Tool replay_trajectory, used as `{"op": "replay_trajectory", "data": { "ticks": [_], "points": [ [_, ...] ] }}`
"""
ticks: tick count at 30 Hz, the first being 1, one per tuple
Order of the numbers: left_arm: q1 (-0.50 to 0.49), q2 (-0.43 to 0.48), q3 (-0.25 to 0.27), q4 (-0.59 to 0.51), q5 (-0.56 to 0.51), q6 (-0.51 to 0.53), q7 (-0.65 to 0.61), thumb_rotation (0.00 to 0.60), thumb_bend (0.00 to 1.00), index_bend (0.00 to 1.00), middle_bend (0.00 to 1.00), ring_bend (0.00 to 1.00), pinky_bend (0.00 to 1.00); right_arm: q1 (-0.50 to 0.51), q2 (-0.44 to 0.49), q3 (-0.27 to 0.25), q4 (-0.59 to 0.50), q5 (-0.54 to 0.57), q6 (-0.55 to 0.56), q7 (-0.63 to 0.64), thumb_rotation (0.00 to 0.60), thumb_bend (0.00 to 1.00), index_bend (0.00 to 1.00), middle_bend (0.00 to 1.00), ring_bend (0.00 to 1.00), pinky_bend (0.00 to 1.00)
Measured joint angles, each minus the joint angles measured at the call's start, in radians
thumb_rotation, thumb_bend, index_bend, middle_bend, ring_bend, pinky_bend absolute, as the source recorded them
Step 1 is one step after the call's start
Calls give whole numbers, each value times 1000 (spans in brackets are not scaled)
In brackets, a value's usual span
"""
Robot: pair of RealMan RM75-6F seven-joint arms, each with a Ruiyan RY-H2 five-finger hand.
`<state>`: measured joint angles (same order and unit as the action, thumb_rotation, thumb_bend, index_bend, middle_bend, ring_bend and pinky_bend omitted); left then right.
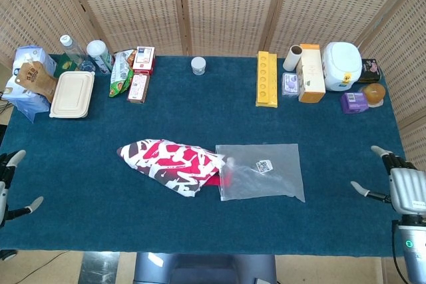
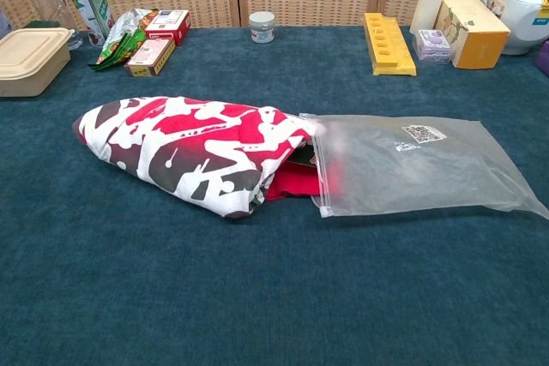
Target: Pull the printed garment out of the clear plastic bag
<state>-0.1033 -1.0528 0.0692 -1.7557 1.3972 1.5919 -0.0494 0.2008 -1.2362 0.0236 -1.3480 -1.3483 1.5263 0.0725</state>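
The printed garment (image 1: 172, 165) (image 2: 193, 149), red, white and dark, lies folded on the blue table, most of it outside the bag. Its red end sits just inside the mouth of the clear plastic bag (image 1: 263, 169) (image 2: 416, 165), which lies flat to its right. My left hand (image 1: 6, 181) hangs at the table's left edge, fingers spread, holding nothing. My right hand (image 1: 403, 187) is at the right edge, fingers apart and empty. Both hands are far from the bag and garment. The chest view shows neither hand.
Along the back stand a beige lunch box (image 1: 72, 94), bottles (image 1: 98, 54), snack packs (image 1: 138, 88), a small jar (image 1: 198, 65), a yellow tray (image 1: 266, 78), boxes (image 1: 311, 73) and a white cooker (image 1: 342, 66). Wicker screens close off the back.
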Motion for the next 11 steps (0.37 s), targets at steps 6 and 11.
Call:
{"op": "replay_trajectory", "data": {
  "ticks": [6,11],
  "points": [
    [27,-9,7,-14,31,8,11,597,165,77,93,13,188,-39,10,-2,-26,2,19,-41,281,195,234,284,331,392],
    [21,-6,-2,-39,36,-29,30,599,165,77,95,13,189,-70,7,3,-29,-11,34,-33,282,195,249,285,326,378]
  ]
}}
